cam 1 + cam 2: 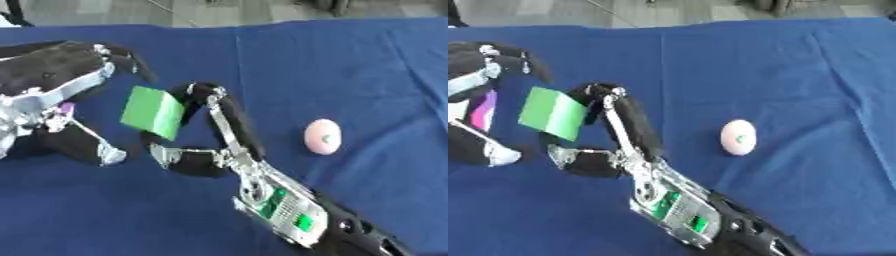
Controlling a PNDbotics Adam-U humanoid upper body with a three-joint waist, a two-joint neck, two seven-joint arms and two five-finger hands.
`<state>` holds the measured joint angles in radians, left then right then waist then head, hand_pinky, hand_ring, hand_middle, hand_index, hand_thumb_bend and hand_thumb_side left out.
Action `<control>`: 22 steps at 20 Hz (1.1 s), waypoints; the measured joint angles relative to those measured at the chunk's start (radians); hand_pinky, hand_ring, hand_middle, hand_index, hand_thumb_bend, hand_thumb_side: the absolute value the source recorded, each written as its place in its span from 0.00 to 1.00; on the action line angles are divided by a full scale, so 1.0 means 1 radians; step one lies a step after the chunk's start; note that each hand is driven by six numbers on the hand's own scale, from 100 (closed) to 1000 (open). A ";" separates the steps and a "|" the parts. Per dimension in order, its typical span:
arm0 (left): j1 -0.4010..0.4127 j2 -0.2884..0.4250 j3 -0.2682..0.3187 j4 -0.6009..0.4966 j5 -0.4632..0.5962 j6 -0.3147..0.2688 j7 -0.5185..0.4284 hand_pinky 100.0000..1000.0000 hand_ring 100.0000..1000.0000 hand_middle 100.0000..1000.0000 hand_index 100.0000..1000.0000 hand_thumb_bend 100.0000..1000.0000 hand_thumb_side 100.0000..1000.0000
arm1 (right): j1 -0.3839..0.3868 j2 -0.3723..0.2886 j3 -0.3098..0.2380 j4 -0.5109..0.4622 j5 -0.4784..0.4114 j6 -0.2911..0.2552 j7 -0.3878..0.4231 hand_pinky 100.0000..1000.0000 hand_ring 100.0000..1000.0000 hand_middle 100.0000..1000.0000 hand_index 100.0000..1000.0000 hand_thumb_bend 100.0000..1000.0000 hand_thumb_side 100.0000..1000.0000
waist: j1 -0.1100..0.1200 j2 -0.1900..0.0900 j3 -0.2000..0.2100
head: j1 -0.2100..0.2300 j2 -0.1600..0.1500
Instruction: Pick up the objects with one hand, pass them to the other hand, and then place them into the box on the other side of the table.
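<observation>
Fingers of your right hand (206,150) were curled round the green cube, held tilted above the blue cloth-covered counter (350,75), while your left hand (61,80), fingers spread, waited just left of it, nearer than the pink egg-shaped object (322,136).

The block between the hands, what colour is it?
Green block, clearest in the left eye view.
</observation>
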<state>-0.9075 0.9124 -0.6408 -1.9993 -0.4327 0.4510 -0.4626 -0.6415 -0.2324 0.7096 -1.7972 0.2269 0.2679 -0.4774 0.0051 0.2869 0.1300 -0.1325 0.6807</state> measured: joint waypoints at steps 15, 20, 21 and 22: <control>-0.042 -0.038 0.080 0.002 -0.242 -0.143 -0.185 0.81 0.80 0.81 0.85 0.53 0.00 | 0.005 -0.027 0.000 -0.042 0.013 0.030 0.085 0.77 0.41 0.42 0.55 0.00 0.00 | -0.006 0.005 0.007 | -0.006 0.003; -0.064 -0.077 0.063 0.003 -0.282 -0.166 -0.186 0.81 0.80 0.81 0.85 0.53 0.00 | -0.001 -0.025 -0.001 -0.008 0.047 0.037 0.061 0.76 0.41 0.43 0.55 0.00 0.00 | -0.006 0.005 0.012 | -0.006 0.003; -0.068 -0.082 0.060 0.004 -0.285 -0.168 -0.188 0.81 0.80 0.81 0.85 0.53 0.00 | -0.002 -0.024 -0.001 -0.003 0.051 0.038 0.051 0.76 0.41 0.43 0.55 0.00 0.00 | -0.006 0.005 0.012 | -0.006 0.003; -0.069 -0.086 0.057 0.004 -0.288 -0.169 -0.190 0.81 0.81 0.82 0.86 0.52 0.00 | -0.002 -0.022 0.000 0.003 0.054 0.038 0.042 0.76 0.41 0.43 0.55 0.00 0.00 | -0.006 0.005 0.012 | -0.006 0.003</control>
<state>-0.9770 0.8264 -0.5836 -1.9953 -0.7203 0.2823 -0.6523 -0.6430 -0.2540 0.7094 -1.7947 0.2807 0.3063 -0.4356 -0.0010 0.2919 0.1424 -0.1382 0.6834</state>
